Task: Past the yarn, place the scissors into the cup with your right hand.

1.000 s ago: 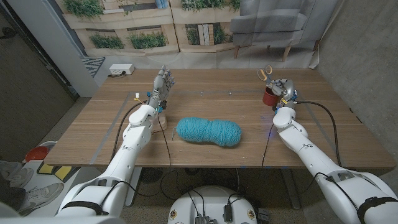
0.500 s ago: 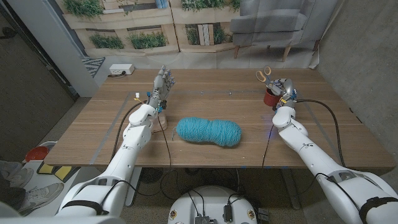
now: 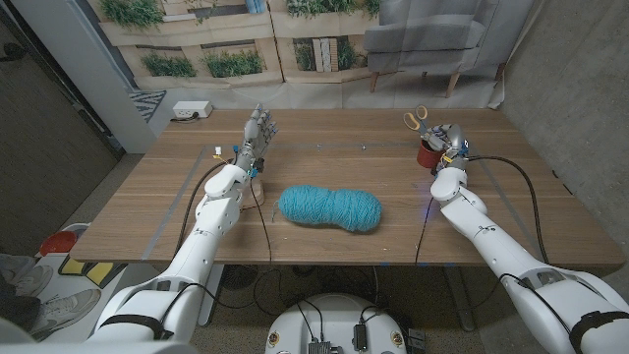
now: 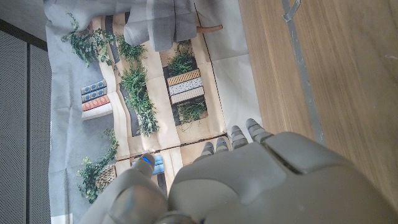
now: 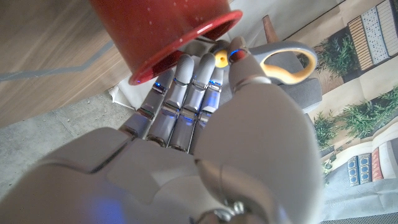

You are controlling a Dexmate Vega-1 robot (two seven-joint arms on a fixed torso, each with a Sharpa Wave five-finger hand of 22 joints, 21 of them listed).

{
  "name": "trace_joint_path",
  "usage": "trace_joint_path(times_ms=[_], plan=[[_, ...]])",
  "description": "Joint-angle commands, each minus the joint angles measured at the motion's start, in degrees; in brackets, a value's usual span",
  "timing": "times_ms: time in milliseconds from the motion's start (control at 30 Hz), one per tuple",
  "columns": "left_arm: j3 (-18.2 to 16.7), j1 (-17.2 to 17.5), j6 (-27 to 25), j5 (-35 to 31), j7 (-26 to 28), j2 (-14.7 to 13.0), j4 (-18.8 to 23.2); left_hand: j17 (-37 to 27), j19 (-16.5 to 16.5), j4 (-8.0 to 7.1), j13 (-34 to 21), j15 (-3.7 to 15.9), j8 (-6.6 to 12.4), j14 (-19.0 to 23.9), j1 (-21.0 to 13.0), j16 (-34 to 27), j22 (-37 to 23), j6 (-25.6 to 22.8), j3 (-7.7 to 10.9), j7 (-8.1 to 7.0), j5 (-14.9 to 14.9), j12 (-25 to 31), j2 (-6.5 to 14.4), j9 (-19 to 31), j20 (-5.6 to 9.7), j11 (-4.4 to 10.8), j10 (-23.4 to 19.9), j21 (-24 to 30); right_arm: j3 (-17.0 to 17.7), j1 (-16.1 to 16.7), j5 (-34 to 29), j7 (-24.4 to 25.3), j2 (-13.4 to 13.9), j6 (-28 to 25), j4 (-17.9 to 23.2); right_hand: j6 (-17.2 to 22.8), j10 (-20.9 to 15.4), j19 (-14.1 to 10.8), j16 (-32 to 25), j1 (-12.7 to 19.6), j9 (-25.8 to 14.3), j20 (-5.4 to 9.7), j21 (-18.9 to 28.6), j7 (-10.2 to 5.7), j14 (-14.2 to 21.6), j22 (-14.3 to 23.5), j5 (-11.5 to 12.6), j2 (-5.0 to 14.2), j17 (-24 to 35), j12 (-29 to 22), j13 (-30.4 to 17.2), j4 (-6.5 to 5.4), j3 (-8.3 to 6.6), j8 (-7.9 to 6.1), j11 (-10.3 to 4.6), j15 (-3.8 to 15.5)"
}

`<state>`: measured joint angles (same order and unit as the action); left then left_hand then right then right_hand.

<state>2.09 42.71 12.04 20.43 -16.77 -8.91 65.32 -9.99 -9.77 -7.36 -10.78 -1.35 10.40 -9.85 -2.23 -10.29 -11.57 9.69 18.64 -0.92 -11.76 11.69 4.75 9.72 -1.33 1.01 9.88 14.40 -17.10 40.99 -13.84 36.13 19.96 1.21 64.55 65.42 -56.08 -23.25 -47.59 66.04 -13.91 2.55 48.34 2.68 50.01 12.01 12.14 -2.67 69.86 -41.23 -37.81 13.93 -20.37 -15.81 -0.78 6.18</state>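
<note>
Wooden table (image 3: 324,251) carried teal yarn (image 3: 329,207) at centre. Beyond it, the right hand (image 3: 451,139) pinched yellow-handled scissors (image 3: 417,118) above the red cup (image 3: 428,153). Left hand (image 3: 258,129) pointed forward, fingers apart, empty.

The yarn (image 3: 329,207) lies across the middle of the table (image 3: 324,162), between the two arms, and the bare wood around it leaves room to pass on its far side and its near side. At the far right the cup (image 3: 427,153) stands just beside the right hand (image 3: 449,140), whose fingers (image 5: 186,93) reach up against the cup's rim with the scissors (image 3: 418,118) over it, so the way there is tight. The left hand (image 3: 257,131) stands raised at the far left, well apart from the yarn, with open wood between them.
</note>
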Motion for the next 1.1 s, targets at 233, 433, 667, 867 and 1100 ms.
trace_joint_path(times_ms=[233, 433, 667, 867, 1100], plan=[[-0.03, -0.69, 0.75, 0.13, -0.25, 0.14, -1.11, -0.21, -3.51, 0.21, -0.11, 0.14, 0.12, -9.46, -0.37, -0.27, -0.1, 5.98, -0.11, -0.13, -0.3, 0.16, -0.03, 0.27, -0.34, -0.01, 8.26, -0.15, -0.18, 0.11, 0.32, -1.86, 0.47, -1.63, 1.29, -5.1, 7.36, 2.21, 2.35, -5.13, -6.76, -0.8, 0.52, -2.89, -3.45, -0.79, -1.36, -2.0, -0.34, 2.07, -1.9, -5.53, -8.3, 2.94, -0.76, 5.18], [-0.16, -0.93, 1.2, 0.2, -0.21, 0.26, -1.61, -0.21, -3.43, 0.26, -0.11, 0.13, 0.15, -9.4, -0.43, -0.29, -0.09, 5.92, -0.11, -0.13, -0.3, 0.19, -0.02, 0.27, -0.32, 0.02, 8.16, -0.14, -0.4, -0.08, 0.4, -2.79, 0.66, -2.21, 1.43, -10.79, 12.18, 3.23, 4.36, -6.27, -6.16, -1.46, 0.67, -3.32, -4.6, -0.96, -1.24, -2.47, -0.88, 3.51, -2.49, -5.06, -11.19, 4.98, -0.68, 5.07], [-0.23, -1.1, 1.68, 0.21, -0.16, 0.39, -2.1, -0.21, -3.36, 0.31, -0.11, 0.17, 0.15, -9.39, -0.48, -0.28, -0.08, 5.9, -0.12, -0.15, -0.3, 0.22, -0.01, 0.27, -0.28, 0.08, 8.08, -0.14, -0.44, -0.08, 0.46, -2.98, 0.68, -2.56, 1.53, -15.89, 15.04, 3.85, 5.93, -7.79, -5.28, -1.74, 0.82, -3.01, -5.66, -1.01, -1.3, -3.34, -1.12, 4.28, -2.85, -5.01, -13.0, 5.83, -0.78, 5.08], [-0.27, -0.93, 1.78, 0.21, -0.04, 0.43, -1.92, -0.2, -3.38, 0.34, -0.11, 0.22, 0.15, -9.37, -0.51, -0.28, -0.08, 5.9, -0.13, -0.09, -0.29, 0.2, -0.01, 0.27, -0.3, 0.04, 8.1, -0.16, -0.24, 0.25, 0.78, -3.44, 0.86, -3.39, 2.41, -18.84, 17.75, 5.02, 7.39, -8.98, -4.64, -2.24, 0.65, -2.95, -7.28, -1.02, -1.41, -3.85, -1.38, 5.27, -2.81, -5.06, -14.35, 5.81, -0.5, 4.32], [-0.27, -0.63, 1.7, 0.17, 0.1, 0.39, -1.46, -0.2, -3.26, 0.38, -0.11, 0.19, 0.15, -9.32, -0.57, -0.28, -0.07, 5.88, -0.13, -0.08, -0.29, 0.19, 0.01, 0.27, -0.25, -0.02, 8.12, -0.15, -0.15, 0.64, 0.98, -3.68, 1.15, -3.06, 2.9, -22.32, 19.71, 6.27, 10.48, -14.15, -3.68, -2.47, 0.39, -2.39, -9.03, -1.06, -1.19, -5.46, -3.75, 6.11, -2.38, -6.27, -14.58, 5.44, 0.2, 3.92]])
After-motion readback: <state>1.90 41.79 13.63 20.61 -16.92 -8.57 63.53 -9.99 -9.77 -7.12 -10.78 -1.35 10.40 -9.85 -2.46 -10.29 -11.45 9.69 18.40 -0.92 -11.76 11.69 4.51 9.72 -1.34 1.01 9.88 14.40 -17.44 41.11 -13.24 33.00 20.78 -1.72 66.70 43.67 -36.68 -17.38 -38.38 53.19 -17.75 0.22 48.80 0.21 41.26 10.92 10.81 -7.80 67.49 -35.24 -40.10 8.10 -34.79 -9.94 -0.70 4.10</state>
